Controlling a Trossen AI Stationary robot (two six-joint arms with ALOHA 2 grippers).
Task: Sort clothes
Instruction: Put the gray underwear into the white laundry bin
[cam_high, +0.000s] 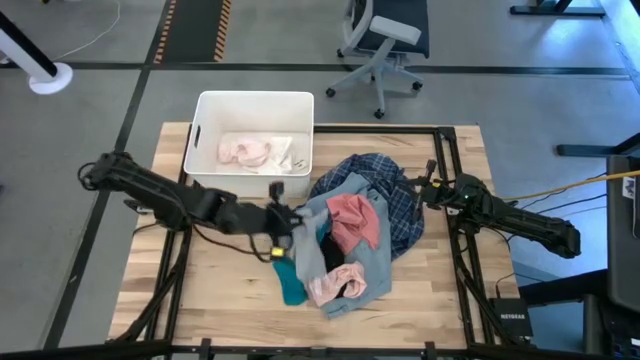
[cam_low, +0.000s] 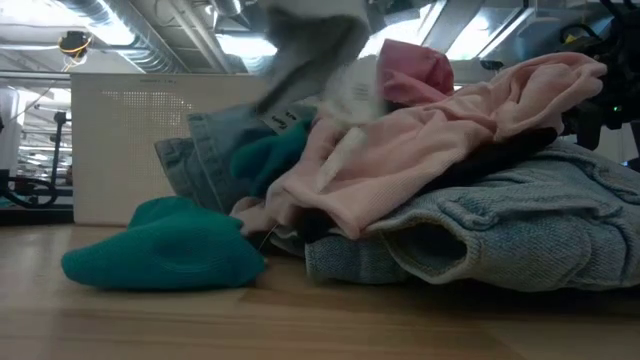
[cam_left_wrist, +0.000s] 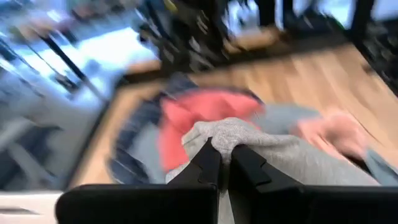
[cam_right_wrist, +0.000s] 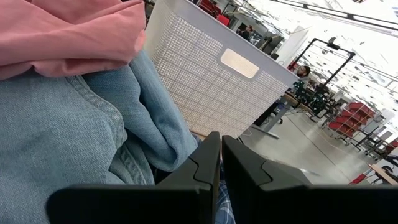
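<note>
— Far-left corner of the table (cam_high: 220, 290)?
— One white bin (cam_high: 252, 108), holding one pale pink piece (cam_high: 245, 151) and one white piece (cam_high: 288, 153).
— Next along?
— Left claw (cam_high: 288, 222) near the table's middle, at the left edge of the clothes pile (cam_high: 355, 230). Shut tight on a fold of a grey knit garment (cam_left_wrist: 249, 146), seen pinched between the fingers (cam_left_wrist: 208, 163) in the left wrist view.
— Counted in the pile?
— One teal sock (cam_high: 289, 281) nearest the front edge, possibly a pair, hard to tell. One light blue denim piece (cam_high: 375, 262), one coral-pink piece (cam_high: 355, 220), one pale pink top (cam_high: 330, 288), one small black piece (cam_high: 333, 250), one dark blue plaid shirt (cam_high: 395, 190) toward the far right.
— Right side?
— Right claw (cam_high: 425, 192) at the pile's right edge, against the plaid shirt and denim. Closed, or very nearly; whether cloth is caught in it, cannot tell.
</note>
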